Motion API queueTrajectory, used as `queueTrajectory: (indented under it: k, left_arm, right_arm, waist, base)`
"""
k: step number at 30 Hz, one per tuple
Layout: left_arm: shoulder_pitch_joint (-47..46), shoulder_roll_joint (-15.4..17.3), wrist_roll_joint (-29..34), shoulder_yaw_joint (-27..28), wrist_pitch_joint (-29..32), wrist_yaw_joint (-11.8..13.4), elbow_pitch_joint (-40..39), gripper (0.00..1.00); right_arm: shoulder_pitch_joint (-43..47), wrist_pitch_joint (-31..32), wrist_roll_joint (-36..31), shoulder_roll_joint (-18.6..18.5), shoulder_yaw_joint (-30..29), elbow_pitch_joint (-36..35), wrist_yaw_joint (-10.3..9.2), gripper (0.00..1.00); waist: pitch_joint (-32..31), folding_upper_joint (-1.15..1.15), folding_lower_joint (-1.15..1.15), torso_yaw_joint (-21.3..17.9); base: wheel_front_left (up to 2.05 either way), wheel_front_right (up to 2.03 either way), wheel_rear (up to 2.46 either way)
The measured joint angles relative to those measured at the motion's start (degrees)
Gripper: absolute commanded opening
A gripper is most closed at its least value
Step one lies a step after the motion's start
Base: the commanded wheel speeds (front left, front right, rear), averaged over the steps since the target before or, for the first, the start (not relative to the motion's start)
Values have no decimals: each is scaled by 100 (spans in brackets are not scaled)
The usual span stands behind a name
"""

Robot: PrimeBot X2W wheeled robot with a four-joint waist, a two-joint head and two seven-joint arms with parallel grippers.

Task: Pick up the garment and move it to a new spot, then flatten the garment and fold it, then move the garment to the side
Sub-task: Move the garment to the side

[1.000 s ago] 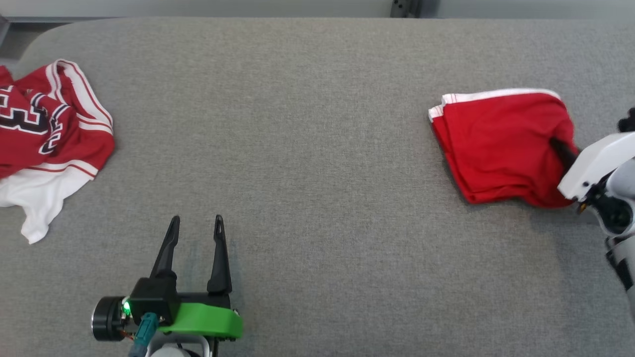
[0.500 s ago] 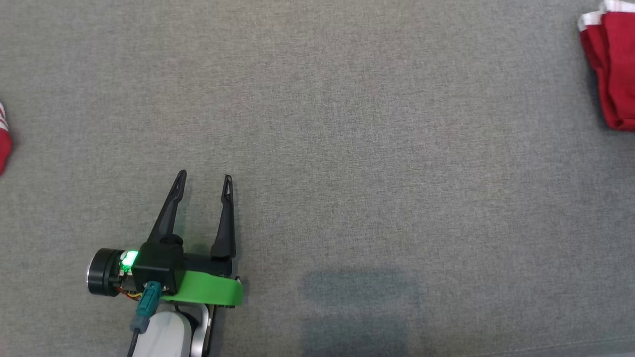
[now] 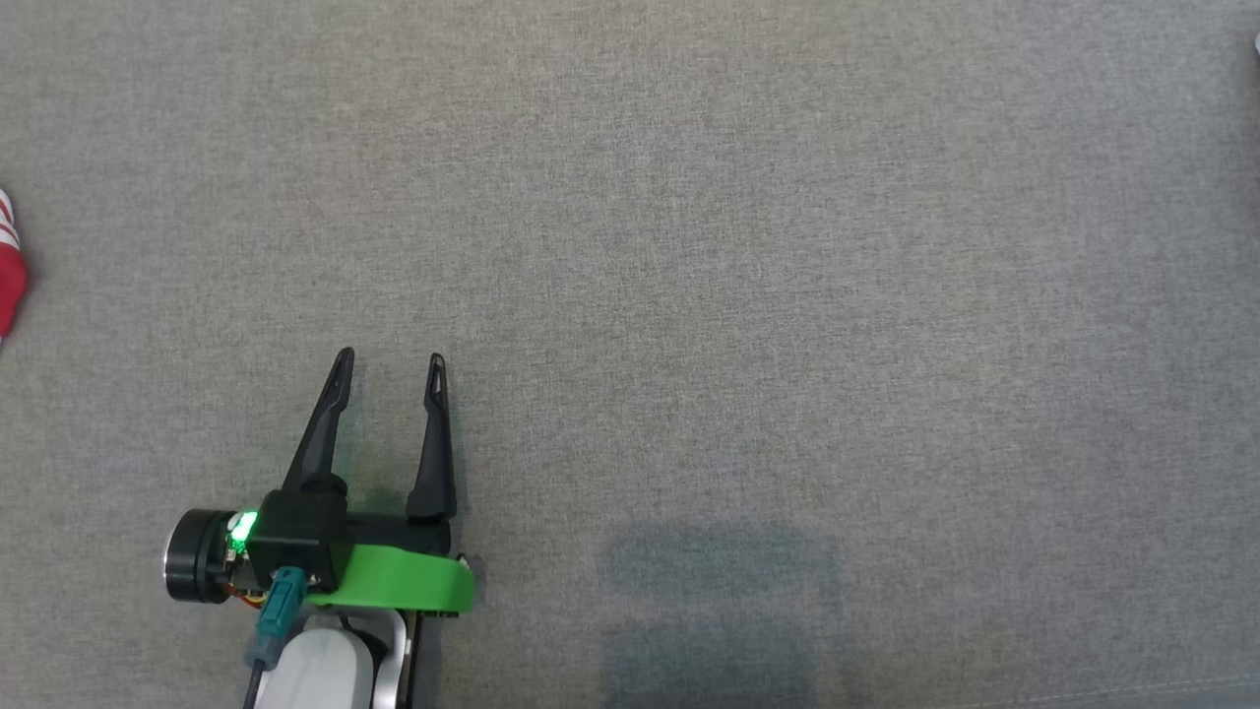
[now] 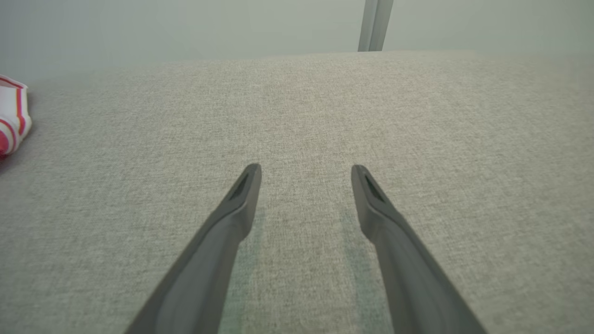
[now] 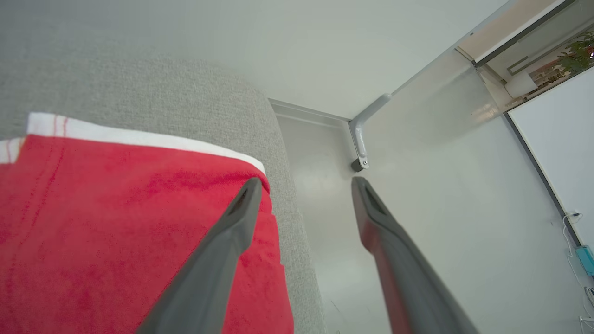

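Observation:
The garment (image 5: 116, 222) is a folded red piece with a white band, lying flat at the rounded corner of the grey table (image 5: 139, 93). My right gripper (image 5: 305, 183) is open just above it. Its left finger lies over the garment's corner, its right finger over the floor past the table edge, and nothing is between them. My left gripper (image 3: 390, 358) stands open over bare grey fabric at the lower left of the head view. In the left wrist view my left gripper (image 4: 305, 169) also holds nothing.
A second red and white striped garment (image 3: 8, 271) pokes in at the table's left edge, also at the left of the left wrist view (image 4: 11, 120). Beyond the table's corner lie pale floor and a grey post (image 5: 366, 125).
My right gripper, shut on the folded red garment a second ago, has opened and let it go. The head camera has shifted, so the folded garment has left that view. The left gripper stays open.

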Motion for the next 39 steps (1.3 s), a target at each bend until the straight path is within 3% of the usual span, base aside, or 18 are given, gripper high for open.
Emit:
queueTrajectory:
  k: [6, 11, 18, 24, 31, 39]
  left_arm:
    - [296, -8, -223, 97, 0, 115, 31, 100]
    - [718, -10, -488, 220, 0, 234, 73, 100]
    - [1215, -10, -655, 460, 0, 271, 265, 100]
    - [1318, -12, -628, 673, 0, 92, 503, 100]
    - [1362, -11, -546, 900, 0, -22, 721, 100]
    - [1379, -12, -503, 945, 0, -97, 850, 100]
  right_arm:
    - [115, -1318, -321, 520, -499, -386, 0, 100]
    - [1341, -1872, -274, 1222, -781, -1190, 0, 100]
    - [3504, -2007, -216, 2431, -994, -2929, 0, 100]
    - [4915, -2020, -164, 3303, -872, -3994, 0, 100]
    - [5699, -2019, -236, 3890, -769, -4331, 0, 100]
    - [5885, -2020, -405, 4114, -755, -4511, 1, 100]
  waist:
    - [-414, 0, 0, -13]
    - [-1008, 0, 0, -13]
    - [-1908, 0, 0, -11]
    - [-2514, 0, 0, -21]
    - [-2900, 0, -1, 38]
    - [-2983, 0, -1, 171]
  base:
    - [0, 0, 0]
    - [0, 0, 0]
    - [0, 0, 0]
    - [0, 0, 0]
    - [0, 0, 0]
    - [0, 0, 0]
